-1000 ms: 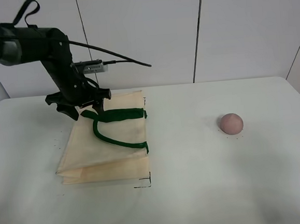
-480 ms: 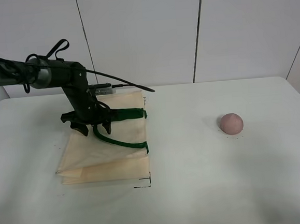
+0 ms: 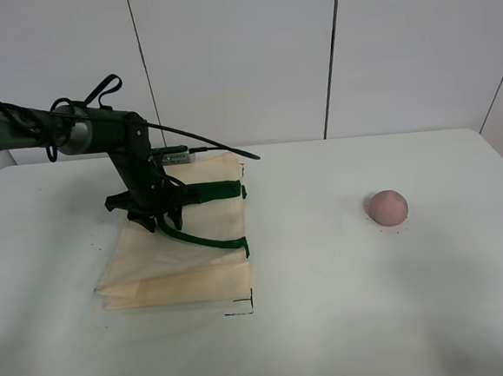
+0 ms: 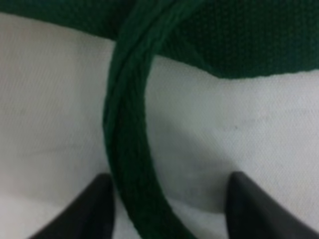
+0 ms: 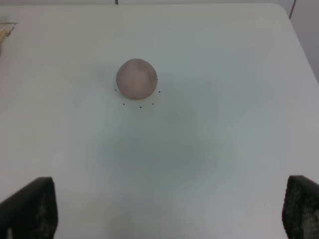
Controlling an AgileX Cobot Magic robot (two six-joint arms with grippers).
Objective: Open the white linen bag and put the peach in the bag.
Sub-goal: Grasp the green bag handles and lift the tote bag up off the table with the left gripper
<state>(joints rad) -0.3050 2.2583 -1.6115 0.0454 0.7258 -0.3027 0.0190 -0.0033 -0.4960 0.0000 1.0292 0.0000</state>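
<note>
- The white linen bag (image 3: 175, 264) lies flat and shut on the table (image 3: 332, 330); opening it is the step in hand.
- Its green strap (image 4: 127, 149) runs between the spread fingers of the left gripper (image 3: 156, 220), close against one and clear of the other, so nothing is pinched.
- Next move, likely: nip the strap and lift.
- The peach (image 3: 387, 206) sits well apart from the bag, ahead of the wide-open, empty right gripper (image 5: 167, 209).

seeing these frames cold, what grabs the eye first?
First, the black left gripper, down at the white linen bag lying flat on the left of the table. Its open fingers sit either side of a dark green handle without pinching it. Next comes the peach, a small pink ball on the table's right side, well apart from the bag.
</note>
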